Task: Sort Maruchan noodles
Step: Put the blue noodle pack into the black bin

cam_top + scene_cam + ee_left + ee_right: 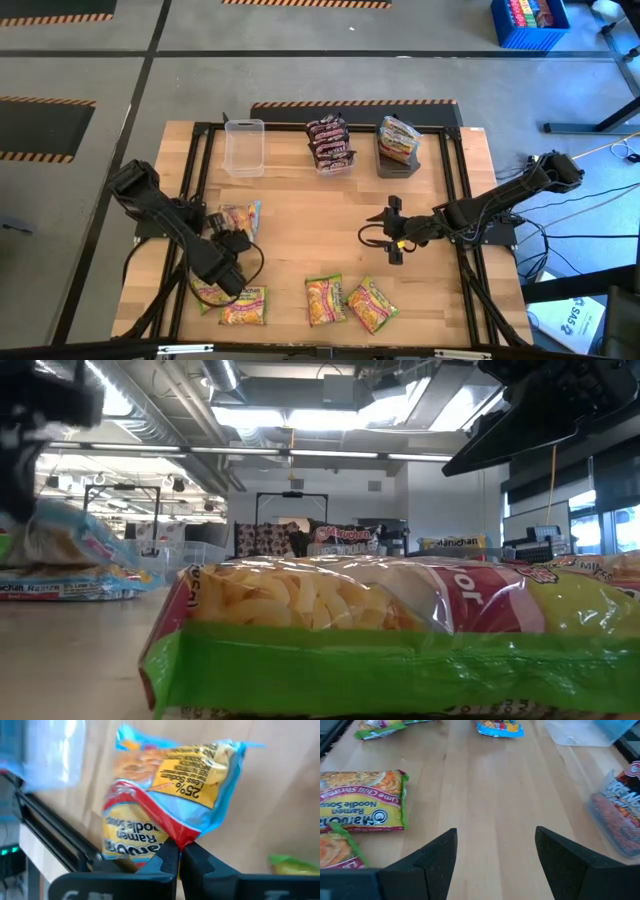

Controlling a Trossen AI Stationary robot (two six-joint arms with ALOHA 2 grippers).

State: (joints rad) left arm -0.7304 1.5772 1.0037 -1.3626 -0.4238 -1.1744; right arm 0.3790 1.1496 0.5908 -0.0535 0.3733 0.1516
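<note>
- Blue-edged yellow-orange noodle packet (pixel 172 795) sits pinched at its corner between the left gripper's (pixel 179 854) fingers, which are closed tight on the wrapper; from above, this packet (pixel 241 220) is over the left side of the wooden table (pixel 300 215), just beside the left gripper (pixel 222 240).
- Right gripper (pixel 392 241) hangs over the middle-right of the table with its fingers spread wide and nothing between them; the wrist view shows bare wood in the gap between the two dark fingers (pixel 437 855).
- Yellow-green packets lie flat along the table's near edge: one (pixel 245 305) near the left arm, with another partly under that arm; two more (pixel 325 299) and (pixel 371 304) side by side at the near middle, touching or nearly so.
- One of these green-edged packets (pixel 362 801) lies label up near the right gripper; another is just beside it at the picture's edge.
- Maroon-red packets (pixel 330 143) stand stacked in a clear tub at the far middle of the table; a dark grey tub (pixel 398 160) to its right holds packets with a yellow-orange one on top (pixel 399 138).
- An empty clear tub (pixel 244 147) stands at the far left of that row, apart from the others.
- Close to the table-level camera, a green-edged packet (pixel 400 630) fills much of the lower half of the low view.
</note>
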